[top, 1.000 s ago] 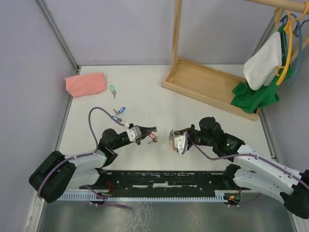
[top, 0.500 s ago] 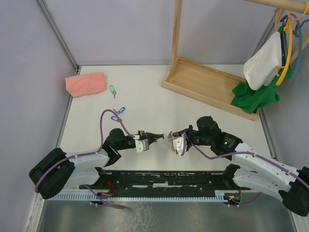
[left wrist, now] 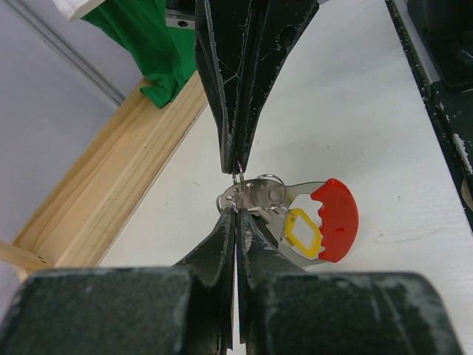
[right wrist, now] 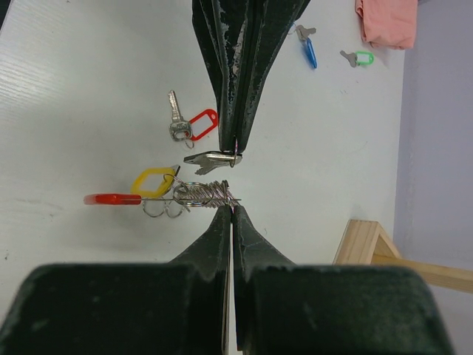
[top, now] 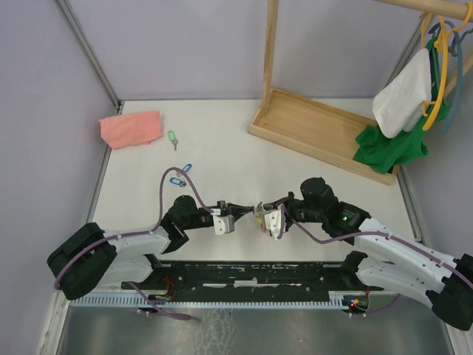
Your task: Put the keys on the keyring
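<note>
My two grippers meet tip to tip at the table's near middle. The right gripper (top: 259, 211) (right wrist: 231, 209) is shut on the silver coil of the keyring (right wrist: 201, 194), whose red crescent (left wrist: 336, 220) sticks out sideways. A yellow-tagged key (left wrist: 301, 231) hangs on the keyring. The left gripper (top: 240, 211) (left wrist: 235, 212) is shut on a bare silver key (right wrist: 214, 159), held level just beside the coil; its tag is hidden. A red-tagged key (right wrist: 194, 124) lies on the table under the left gripper. A blue-tagged key (top: 177, 180) and a green-tagged key (top: 172, 137) lie farther back left.
A pink cloth (top: 131, 128) lies at the back left corner. A wooden rack base (top: 318, 133) runs along the back right with an upright post, and green and white garments (top: 392, 144) hang at the far right. Grey walls close in the table.
My left gripper has swung right from beside the red-tagged key, carrying a silver key up to the right gripper's tips. The right arm has barely shifted.
</note>
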Robot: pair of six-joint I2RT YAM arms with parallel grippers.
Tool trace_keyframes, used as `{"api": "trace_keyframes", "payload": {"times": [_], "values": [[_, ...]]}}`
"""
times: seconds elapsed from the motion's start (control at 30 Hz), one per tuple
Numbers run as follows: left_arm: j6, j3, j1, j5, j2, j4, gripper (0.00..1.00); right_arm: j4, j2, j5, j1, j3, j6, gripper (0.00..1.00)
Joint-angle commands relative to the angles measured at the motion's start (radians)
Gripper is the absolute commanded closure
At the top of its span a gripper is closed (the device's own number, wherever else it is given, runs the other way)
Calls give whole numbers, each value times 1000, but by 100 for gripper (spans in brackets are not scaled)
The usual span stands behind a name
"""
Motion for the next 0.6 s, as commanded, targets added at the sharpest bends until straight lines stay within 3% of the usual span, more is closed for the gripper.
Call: {"api": "trace_keyframes", "payload": {"times": [0.0,0.57], "values": [[45,41,-10,-15,16,22,97,65,-10,-23,4,47,7,99],[42,52,-24,-41,16,-1,97,79,-9,-24,3,40,45,99]]}}
